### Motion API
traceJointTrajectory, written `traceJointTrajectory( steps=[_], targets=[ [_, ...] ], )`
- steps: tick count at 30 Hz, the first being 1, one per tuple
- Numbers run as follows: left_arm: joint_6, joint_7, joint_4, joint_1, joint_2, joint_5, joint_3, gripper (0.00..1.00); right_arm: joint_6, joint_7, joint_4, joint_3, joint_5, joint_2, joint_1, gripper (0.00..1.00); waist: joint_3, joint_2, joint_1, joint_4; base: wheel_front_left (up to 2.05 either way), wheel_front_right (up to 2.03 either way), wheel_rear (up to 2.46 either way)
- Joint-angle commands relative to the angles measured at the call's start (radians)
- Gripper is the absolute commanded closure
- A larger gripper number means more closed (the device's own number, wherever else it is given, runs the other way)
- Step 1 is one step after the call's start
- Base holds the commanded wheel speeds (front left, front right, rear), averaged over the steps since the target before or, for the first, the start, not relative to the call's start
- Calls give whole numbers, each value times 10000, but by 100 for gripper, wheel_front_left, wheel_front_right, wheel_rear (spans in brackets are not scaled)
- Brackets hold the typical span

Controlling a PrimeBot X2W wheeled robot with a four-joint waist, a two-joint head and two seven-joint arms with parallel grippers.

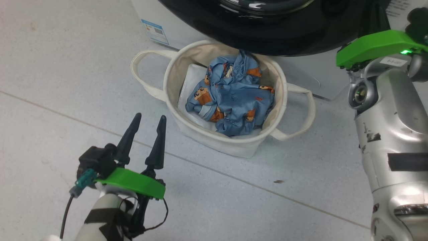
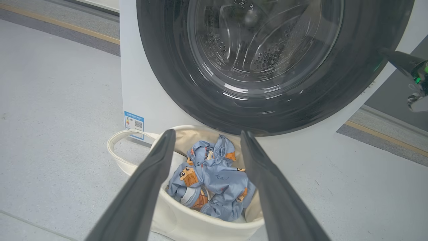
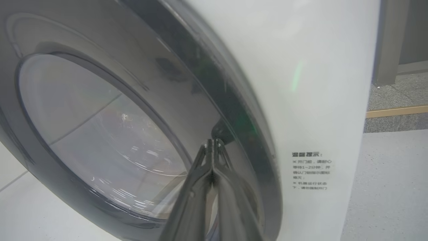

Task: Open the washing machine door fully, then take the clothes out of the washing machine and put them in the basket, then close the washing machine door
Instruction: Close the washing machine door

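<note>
Crumpled light-blue fabric clothes (image 1: 230,97) printed with orange-brown bears lie heaped inside the round cream canvas basket (image 1: 214,142) with two loop handles. It stands on the pale grey floor (image 1: 67,67), just in front of the big white boxy washing machine (image 2: 132,83). At twelve o'clock from the basket, the large round washing machine door (image 2: 167,73), glossy black rim around bulging clear glass, lies against or nearly against the machine's front. Whether it is latched cannot be told. The right tool (image 3: 213,143), its two dark fingers pressed together on nothing, has its tips at the door's rim. The left tool (image 1: 149,117), at seven o'clock from the basket, stands wide open and empty. No garment shows through the glass, so unloading looks done. Only seating the door appears left.
</note>
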Motion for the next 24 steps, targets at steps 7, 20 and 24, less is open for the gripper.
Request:
traceJointTrajectory(
  steps=[7,20,24],
  targets=[
    [-57,-120,-324,-203,161,-9,471,0,69,-124,128,-246,-298,158,-737,100,171,0,-1,-19,0,0,0],
    [-57,-120,-334,-16,537,79,900,0,69,-124,269,689,-153,158,-267,0,-395,0,-1,-423,0,0,0],
    [-57,-120,-211,127,958,-41,1158,0,69,-124,-272,1170,64,158,445,0,-935,0,-1,-759,0,0,0]
  ],
)
